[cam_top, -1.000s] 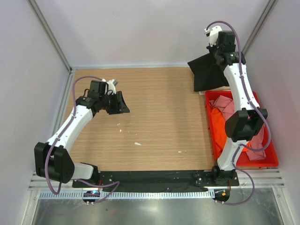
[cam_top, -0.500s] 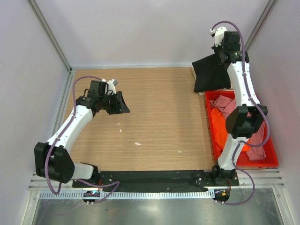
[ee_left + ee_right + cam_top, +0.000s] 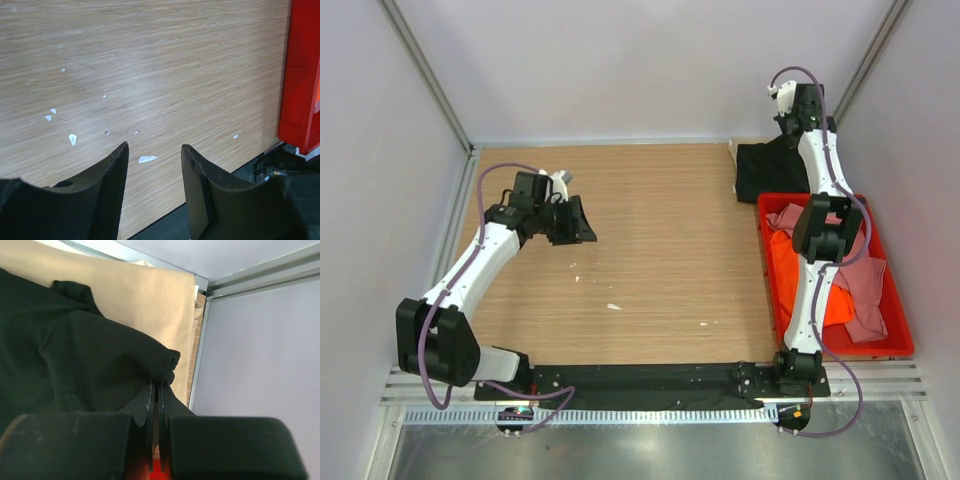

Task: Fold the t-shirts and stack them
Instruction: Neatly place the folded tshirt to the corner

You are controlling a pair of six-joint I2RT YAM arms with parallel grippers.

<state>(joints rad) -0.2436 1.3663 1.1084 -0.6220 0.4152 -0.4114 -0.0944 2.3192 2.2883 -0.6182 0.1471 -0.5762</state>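
Note:
The black t-shirt (image 3: 767, 172) lies rumpled in the far right corner of the table, on top of a tan t-shirt (image 3: 150, 295). My right gripper (image 3: 790, 132) reaches over it, jaws shut on a fold at its edge (image 3: 155, 385). A pink t-shirt (image 3: 865, 285) and an orange t-shirt (image 3: 788, 272) lie bunched in the red crate (image 3: 905, 340). My left gripper (image 3: 582, 225) hovers over the left side of the table. It is open, with only bare wood between its fingers (image 3: 154, 147).
The red crate stands along the table's right edge, just in front of the black shirt; its wall (image 3: 300, 75) shows in the left wrist view. White walls and metal rails close in the back and both sides. Small white flecks (image 3: 613, 306) dot the wood.
My right arm has stretched farther back into the corner and come down; the black t-shirt, which hung spread in the air, now lies on the table. The left arm has not moved.

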